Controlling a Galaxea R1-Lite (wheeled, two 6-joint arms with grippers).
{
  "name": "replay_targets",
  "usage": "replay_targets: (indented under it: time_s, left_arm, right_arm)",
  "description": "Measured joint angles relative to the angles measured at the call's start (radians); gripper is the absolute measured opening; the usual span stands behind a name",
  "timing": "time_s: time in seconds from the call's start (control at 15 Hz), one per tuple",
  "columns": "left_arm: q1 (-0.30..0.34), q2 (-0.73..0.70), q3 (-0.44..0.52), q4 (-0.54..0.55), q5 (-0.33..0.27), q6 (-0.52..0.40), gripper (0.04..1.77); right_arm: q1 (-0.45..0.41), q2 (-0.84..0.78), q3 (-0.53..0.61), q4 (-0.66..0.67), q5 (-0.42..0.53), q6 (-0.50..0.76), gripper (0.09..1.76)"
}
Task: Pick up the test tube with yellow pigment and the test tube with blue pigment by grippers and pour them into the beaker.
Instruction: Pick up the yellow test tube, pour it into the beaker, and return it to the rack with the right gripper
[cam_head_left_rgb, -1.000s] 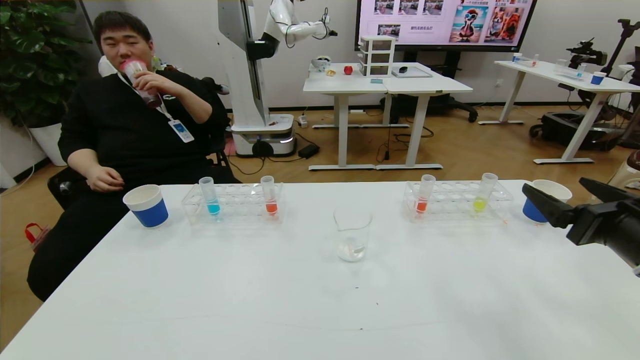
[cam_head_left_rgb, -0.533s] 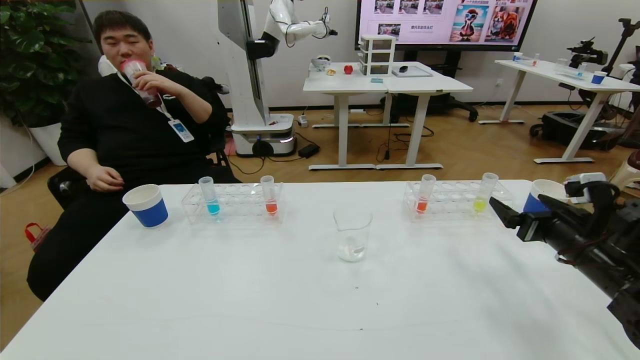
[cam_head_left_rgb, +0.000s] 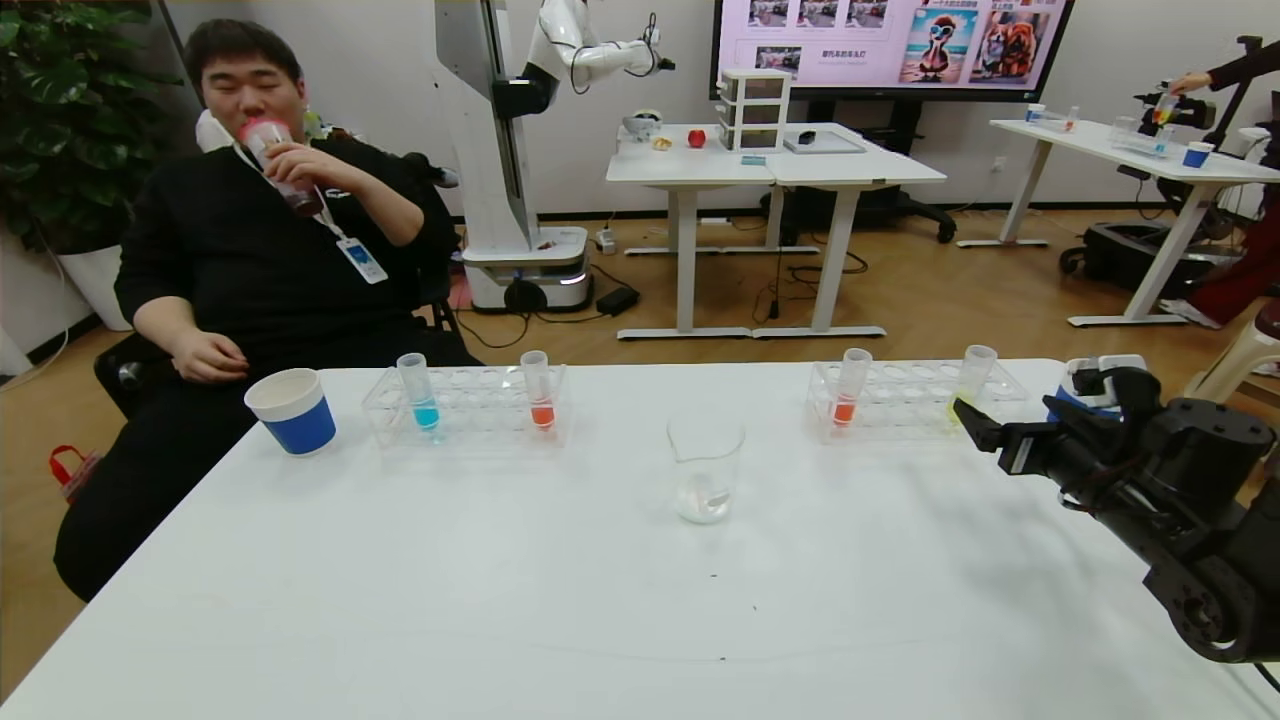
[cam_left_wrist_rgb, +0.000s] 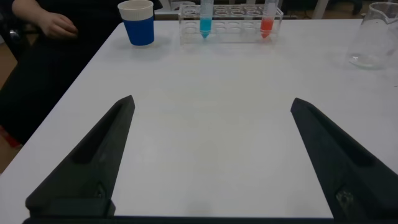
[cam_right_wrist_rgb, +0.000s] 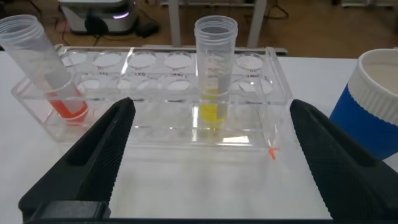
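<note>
Between wide-spread right gripper (cam_right_wrist_rgb: 208, 158) fingers, the yellow tube (cam_right_wrist_rgb: 215, 78), half-hidden from the head.

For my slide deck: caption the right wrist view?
Open right gripper lined up on the yellow-pigment test tube standing in its clear rack.

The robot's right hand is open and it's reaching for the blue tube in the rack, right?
Not quite. The open right hand is reaching for the yellow tube, not the blue one. The right wrist view shows the yellow tube straight ahead between the fingers, upright in its rack. The blue tube stands in the other rack, on the robot's left.
</note>
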Motion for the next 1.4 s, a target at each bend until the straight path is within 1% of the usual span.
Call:
replay_targets:
  time_s: [0.33,0.53,0.73,0.93,1.0,1.07,1.13,1.2,1.27,1.33,1.4]
  left_arm:
    - [0.0,0.0,0.0,0.0,0.0,0.0,1.75]
    - [0.0,0.0,0.0,0.0,0.0,0.0,1.75]
    - [0.0,0.0,0.0,0.0,0.0,0.0,1.75]
    - [0.0,0.0,0.0,0.0,0.0,0.0,1.75]
    - [0.0,0.0,0.0,0.0,0.0,0.0,1.75]
    - [0.0,0.0,0.0,0.0,0.0,0.0,1.75]
    - [0.0,0.0,0.0,0.0,0.0,0.0,1.75]
    - [0.0,0.0,0.0,0.0,0.0,0.0,1.75]
    - [0.0,0.0,0.0,0.0,0.0,0.0,1.75]
    - [0.0,0.0,0.0,0.0,0.0,0.0,1.75]
    - [0.0,0.0,0.0,0.0,0.0,0.0,1.75]
  right_arm:
    - [0.003,0.074,-0.174,0.0,0.036,0.0,1.74]
    - [0.001,0.129,-0.258,0.0,0.042,-0.001,1.74]
    - [0.002,0.173,-0.315,0.0,0.045,-0.001,1.74]
    - [0.004,0.197,-0.348,0.0,0.047,-0.001,1.74]
    - [0.007,0.201,-0.354,0.0,0.047,-0.002,1.69]
    - [0.008,0.203,-0.36,0.0,0.045,-0.001,1.48]
    - [0.008,0.204,-0.365,0.0,0.046,-0.002,1.14]
    - [0.007,0.205,-0.369,0.0,0.045,-0.002,0.69]
    - [0.003,0.206,-0.371,0.0,0.046,-0.001,0.39]
    - [0.007,0.207,-0.373,0.0,0.045,-0.002,0.33]
    - [0.006,0.207,-0.374,0.0,0.046,-0.002,0.56]
